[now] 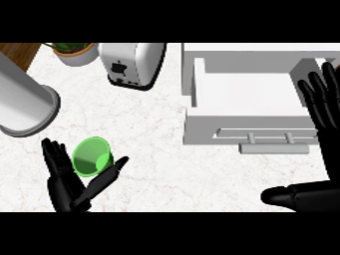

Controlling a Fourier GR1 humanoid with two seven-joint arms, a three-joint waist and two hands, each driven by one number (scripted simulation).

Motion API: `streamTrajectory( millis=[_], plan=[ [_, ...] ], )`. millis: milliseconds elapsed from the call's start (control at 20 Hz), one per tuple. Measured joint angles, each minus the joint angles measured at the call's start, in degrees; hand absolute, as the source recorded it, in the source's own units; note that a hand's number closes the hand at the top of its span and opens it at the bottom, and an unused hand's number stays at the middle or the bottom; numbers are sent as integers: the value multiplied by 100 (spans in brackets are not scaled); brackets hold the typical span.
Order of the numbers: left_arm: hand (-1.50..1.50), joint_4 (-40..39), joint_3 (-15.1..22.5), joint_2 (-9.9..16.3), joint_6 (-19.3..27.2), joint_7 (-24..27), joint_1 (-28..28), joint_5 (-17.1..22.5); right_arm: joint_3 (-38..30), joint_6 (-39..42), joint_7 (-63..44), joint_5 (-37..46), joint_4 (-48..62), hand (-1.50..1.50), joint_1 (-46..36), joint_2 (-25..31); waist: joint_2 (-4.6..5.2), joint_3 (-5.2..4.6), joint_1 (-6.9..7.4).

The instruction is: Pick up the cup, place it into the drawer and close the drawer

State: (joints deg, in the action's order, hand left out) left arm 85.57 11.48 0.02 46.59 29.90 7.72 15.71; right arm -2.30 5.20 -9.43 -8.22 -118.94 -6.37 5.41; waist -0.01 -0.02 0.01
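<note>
Pick-up step: translucent green plastic cup point(92, 156) on white marble desk point(158, 164), cradled between fingers and thumb of black left hand point(68, 187), not yet clasped; next, closure, lift, carry to open white drawer point(248, 107). Right hand point(333, 112) flat, fingers straight, beside drawer

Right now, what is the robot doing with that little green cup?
The robot's left hand is at the green cup on the white counter, fingers and thumb on either side of it, not curled tight. The cup seems to stand upright, its opening facing up toward us. The white drawer is pulled open and looks empty. The right hand is open beside the drawer, fingers straight. A toaster and a potted plant stand at the back.
</note>
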Motion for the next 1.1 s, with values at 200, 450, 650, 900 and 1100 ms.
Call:
streamTrajectory(
  millis=[200,450,650,900,1100],
  plan=[
    [-150,-351,-203,5,-291,336,19,297,43,-27,-30,53,15,-150,-49,-35,-1,2,4],
    [-150,-828,-545,20,-642,764,-107,608,-22,50,121,-2,137,-150,12,-48,-6,11,5],
    [-150,-1210,-619,8,-788,1204,-112,937,-88,121,3,-113,-45,-150,110,6,-3,5,0],
    [-150,-1838,-861,13,-1055,1543,-333,1168,-3,79,-139,-39,-130,-150,37,-19,-1,1,-1],
    [-150,-2222,-956,28,-1261,1782,-389,1364,-69,111,-120,-87,-23,-150,-20,-5,0,0,0]
  ],
)
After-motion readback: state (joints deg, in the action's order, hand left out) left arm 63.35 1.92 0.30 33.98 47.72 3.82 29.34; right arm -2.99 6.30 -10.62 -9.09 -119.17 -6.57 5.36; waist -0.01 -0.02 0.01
